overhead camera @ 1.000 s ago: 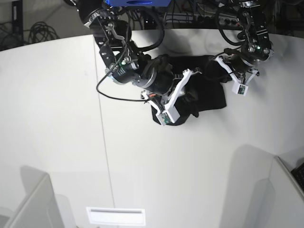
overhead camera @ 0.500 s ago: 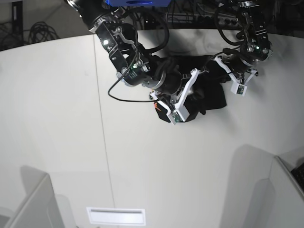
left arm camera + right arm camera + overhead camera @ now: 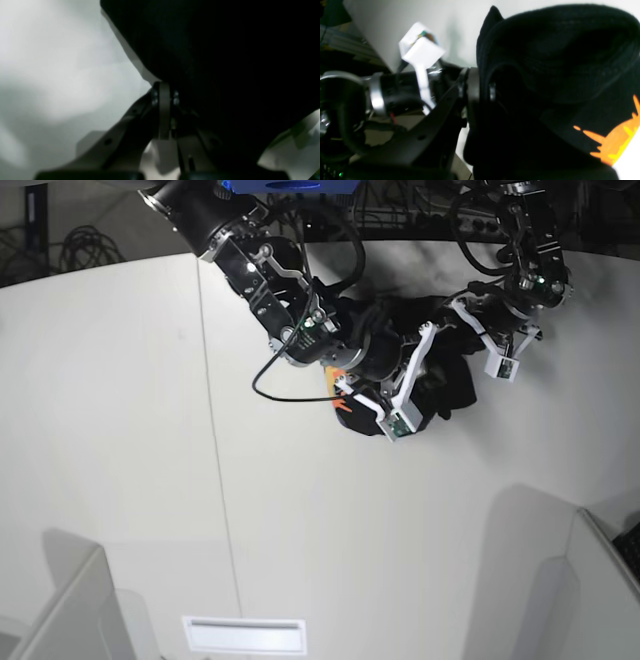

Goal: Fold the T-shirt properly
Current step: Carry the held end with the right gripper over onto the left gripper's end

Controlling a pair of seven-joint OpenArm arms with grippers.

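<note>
I note both hands clamped on the limp black T-shirt (image 3: 450, 385): right hand (image 3: 480, 86) at a bunched fold, left hand (image 3: 163, 93) at its edge.

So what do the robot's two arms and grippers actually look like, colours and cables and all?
Both arms are black, jointed metal with silver rings at the joints. Each carries a white bracket holding a small white camera box near the wrist. The right arm trails a loose black cable loop; the left arm has black cables too and a small green light. The gripper fingers are dark with small screws.

Robotics lab: white table (image 3: 120, 430), cables (image 3: 85, 245) behind.
</note>
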